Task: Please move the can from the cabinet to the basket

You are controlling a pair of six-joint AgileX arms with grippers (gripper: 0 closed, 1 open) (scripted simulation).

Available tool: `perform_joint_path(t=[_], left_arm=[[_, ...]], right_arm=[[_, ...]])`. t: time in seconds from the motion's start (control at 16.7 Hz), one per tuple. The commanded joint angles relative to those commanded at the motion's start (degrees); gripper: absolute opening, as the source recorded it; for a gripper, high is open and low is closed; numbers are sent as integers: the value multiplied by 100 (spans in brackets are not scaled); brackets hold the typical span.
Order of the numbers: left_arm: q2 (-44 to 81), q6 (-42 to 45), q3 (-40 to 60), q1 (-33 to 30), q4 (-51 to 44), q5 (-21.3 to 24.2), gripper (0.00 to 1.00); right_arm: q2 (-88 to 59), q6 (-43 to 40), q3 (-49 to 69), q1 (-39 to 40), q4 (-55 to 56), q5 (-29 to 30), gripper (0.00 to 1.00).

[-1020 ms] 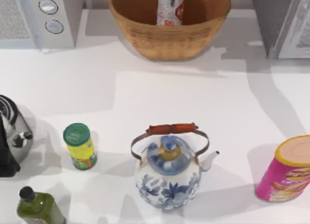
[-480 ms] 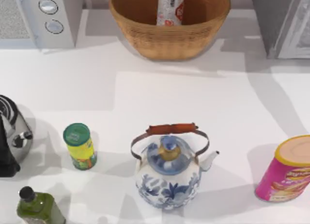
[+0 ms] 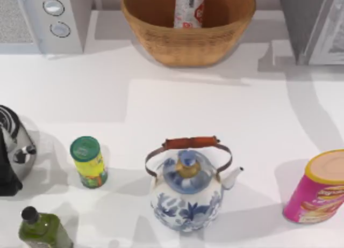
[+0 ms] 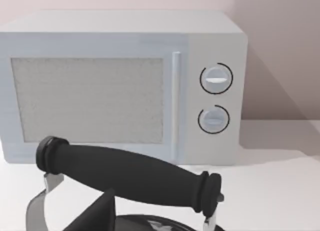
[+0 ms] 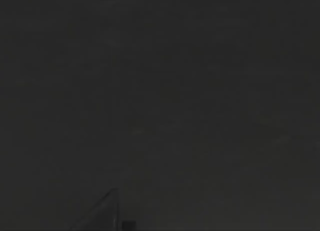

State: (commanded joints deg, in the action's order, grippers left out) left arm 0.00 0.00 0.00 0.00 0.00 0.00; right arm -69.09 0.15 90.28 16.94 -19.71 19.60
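The can (image 3: pixel 189 8) stood upright inside the wicker basket (image 3: pixel 161 41) at the top centre of the top view, its red-marked side leaning close to the basket's back wall, so by the look of it the carrying part of the task was already done: the can was in the basket and not in the cabinet (image 3: pixel 312 25), whose grey side and white framed door sat at the upper right of the frame, well apart from the basket. The rest of the white surface (image 3: pixel 215 114) looked like clutter with no part in the job: a microwave (image 3: pixel 43 20) with two round knobs at the upper left, a dark kettle (image 3: pixel 13 151) at the left edge, a yellow-green can with a green lid (image 3: pixel 88 162) just right of it, a green bottle (image 3: pixel 40 229) in the lower left corner, a blue-and-white teapot (image 3: pixel 185 191) at the lower centre, and a pink canister with a yellow lid (image 3: pixel 317 186) at the right edge. The left wrist view looked over the kettle's black handle (image 4: pixel 130 176) toward the microwave (image 4: pixel 120 86), which suggested the left arm was parked low near that corner. The right wrist view was dark. Neither hand's opening could be told, nor whether either held or touched anything.
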Motion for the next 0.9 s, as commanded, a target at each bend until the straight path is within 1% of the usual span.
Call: perform_joint_path(t=[0.36,0.9], left_arm=[[0,0,0,0,0,0,100],[0,0,0,0,0,0,100]], right_arm=[[1739,-11,-2266,-428,499,-490,100],[4947,-12,-6462,-1214,1413,-1401,100]])
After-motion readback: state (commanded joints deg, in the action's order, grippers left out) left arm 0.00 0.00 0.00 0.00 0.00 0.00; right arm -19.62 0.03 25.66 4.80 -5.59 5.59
